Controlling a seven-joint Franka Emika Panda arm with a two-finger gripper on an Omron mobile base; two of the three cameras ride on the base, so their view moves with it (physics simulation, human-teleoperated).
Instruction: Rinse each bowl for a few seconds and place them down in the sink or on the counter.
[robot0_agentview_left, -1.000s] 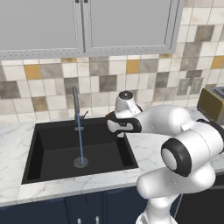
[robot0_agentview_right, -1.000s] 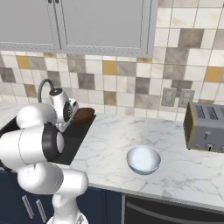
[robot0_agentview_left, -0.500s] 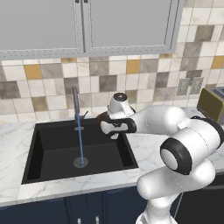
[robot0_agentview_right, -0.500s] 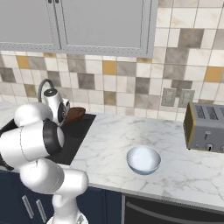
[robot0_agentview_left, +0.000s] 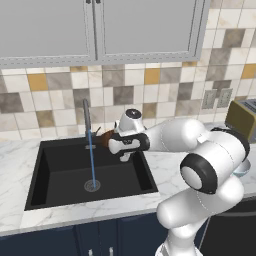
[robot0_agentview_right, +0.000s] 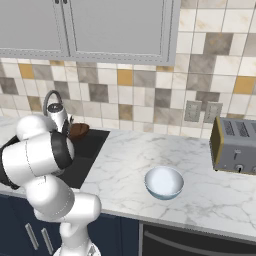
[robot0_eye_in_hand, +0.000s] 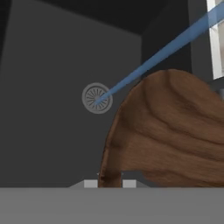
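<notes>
The brown wooden bowl (robot0_eye_in_hand: 170, 131) is clamped by its rim in the end effector (robot0_agentview_left: 111, 143), tipped on edge over the black sink (robot0_agentview_left: 55, 170), near the basin's back right corner. In the left base view the bowl (robot0_agentview_left: 104, 138) sits just right of the blue water stream (robot0_agentview_left: 92, 157) that falls from the grey faucet (robot0_agentview_left: 86, 117) to the round metal drain (robot0_agentview_left: 92, 185). In the hand view the stream passes close beside the bowl's upper rim; whether it touches cannot be told. The bowl's contents cannot be seen, and the basin floor around the drain (robot0_eye_in_hand: 96, 98) is bare.

The white bowl (robot0_agentview_right: 163, 182) stands upright on the marble counter (robot0_agentview_right: 200, 195), near its front edge and well apart from the sink, with nothing visible inside. A grey toaster (robot0_agentview_right: 235, 147) stands at the counter's right end, towards the tiled wall. No writing can be read on anything.
</notes>
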